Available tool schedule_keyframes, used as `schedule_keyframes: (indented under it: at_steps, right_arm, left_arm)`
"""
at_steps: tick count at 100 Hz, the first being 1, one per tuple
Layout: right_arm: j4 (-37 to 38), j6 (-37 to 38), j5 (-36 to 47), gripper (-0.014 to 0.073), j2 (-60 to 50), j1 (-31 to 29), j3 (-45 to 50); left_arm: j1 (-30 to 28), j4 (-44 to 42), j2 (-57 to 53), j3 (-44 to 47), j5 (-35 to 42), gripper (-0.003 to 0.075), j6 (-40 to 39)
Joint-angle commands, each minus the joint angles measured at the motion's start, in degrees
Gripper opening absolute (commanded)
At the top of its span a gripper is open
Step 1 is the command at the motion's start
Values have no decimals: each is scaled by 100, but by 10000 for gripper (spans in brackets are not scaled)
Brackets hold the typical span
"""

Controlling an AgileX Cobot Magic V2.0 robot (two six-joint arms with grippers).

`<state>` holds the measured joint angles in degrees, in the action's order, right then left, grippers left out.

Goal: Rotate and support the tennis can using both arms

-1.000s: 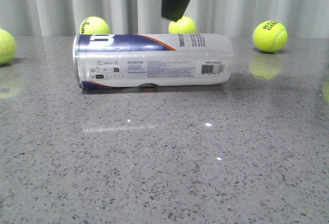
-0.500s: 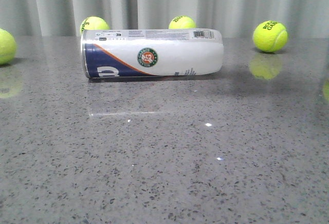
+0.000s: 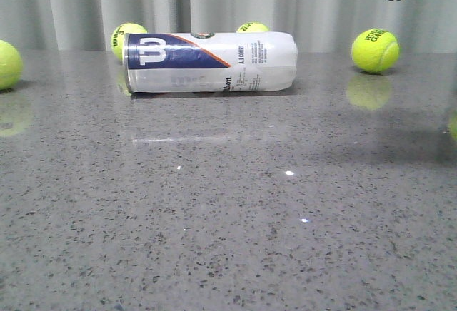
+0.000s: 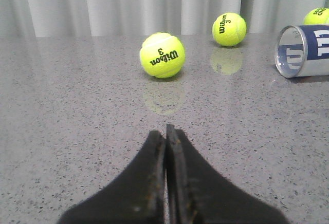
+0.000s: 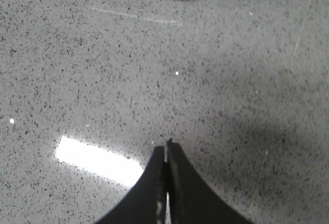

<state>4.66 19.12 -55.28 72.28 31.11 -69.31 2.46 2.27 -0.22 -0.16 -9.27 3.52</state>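
2 grippers, the left gripper [image 4: 165, 134] and the right gripper [image 5: 165, 149], are clenched on nothing. The tennis can [image 3: 210, 62] lies sideways on the table [image 3: 228, 218], untouched; it may roll into a tennis ball [image 3: 252, 28] behind.

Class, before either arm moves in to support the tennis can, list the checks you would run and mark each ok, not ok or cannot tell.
1. Tennis can lying on its side on the table: ok.
2. Left gripper open for grasping: not ok, shut.
3. Right gripper open: not ok, shut.
4. Either gripper touching the can: not ok, both apart.
5. Tennis balls clear of the can's near side: ok.
6. Balls inside the can: cannot tell.
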Motion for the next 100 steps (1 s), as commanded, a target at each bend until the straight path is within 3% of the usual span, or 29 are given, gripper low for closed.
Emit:
schedule_keyframes:
  at_steps: [1,67,100]
  right_arm:
    - [74,151,534,-66,-534,-36,221]
    - [326,205,2326,-66,-3559,-36,2687]
    - [673,205,2819,-66,-5078,-36,3766]
  left_arm:
    - [-10,20,-229,269,426,-21,-44]
    - [-10,20,-229,269,481,-21,-44]
    - [-10,20,-229,269,599,-21,-44]
